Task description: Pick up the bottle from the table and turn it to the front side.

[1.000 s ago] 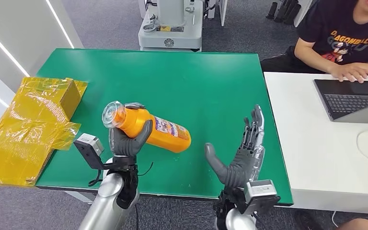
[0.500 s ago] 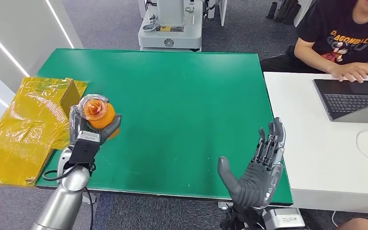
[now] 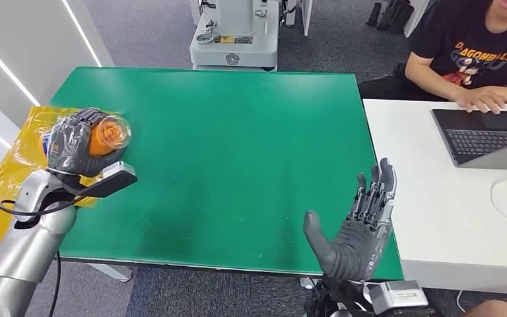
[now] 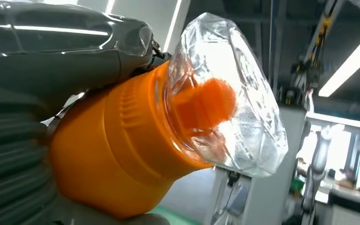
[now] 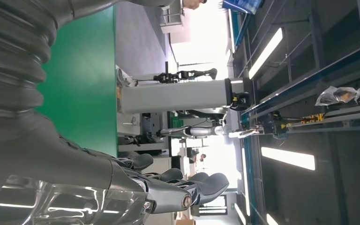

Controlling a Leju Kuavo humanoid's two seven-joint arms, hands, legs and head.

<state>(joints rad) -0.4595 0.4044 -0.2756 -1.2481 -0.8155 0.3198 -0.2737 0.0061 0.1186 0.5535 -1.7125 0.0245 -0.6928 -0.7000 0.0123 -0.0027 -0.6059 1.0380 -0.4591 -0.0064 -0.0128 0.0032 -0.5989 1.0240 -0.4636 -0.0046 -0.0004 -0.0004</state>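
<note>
- Bottle point(image 3: 105, 134): orange, with a clear cap over an orange nozzle; held in the air above the left edge of the table, cap end facing the head camera. Contents could not be told through the orange wall.
- In my left wrist view the bottle point(image 4: 136, 136) showed its ribbed orange shoulder and the clear faceted cap, with the nozzle inside the cap.
- My left hand point(image 3: 72, 142): fingers wrapped round the bottle's body, gripping it, raised off the table on the silver arm.
- My right hand point(image 3: 356, 231): held nothing, palm turned away, fingers apart and pointing away from me, over the near right corner of the table.
- In my right wrist view the right hand point(image 5: 122, 187) lay with its dark fingers stretched out and nothing between them.
- Table point(image 3: 237, 132): green top, square to me.
- Yellow box point(image 3: 13, 172): cardboard wrapped in shiny tape, lying on the table's left edge, partly behind my left arm; what it held could not be told.
- White desk point(image 3: 436, 218): just right of the table, bearing an open laptop point(image 3: 482, 135).
- Person point(image 3: 475, 53): seated behind the desk in a black printed shirt, one hand resting by the laptop.
- Grey machine base point(image 3: 234, 39): standing on the floor beyond the table's far edge.
</note>
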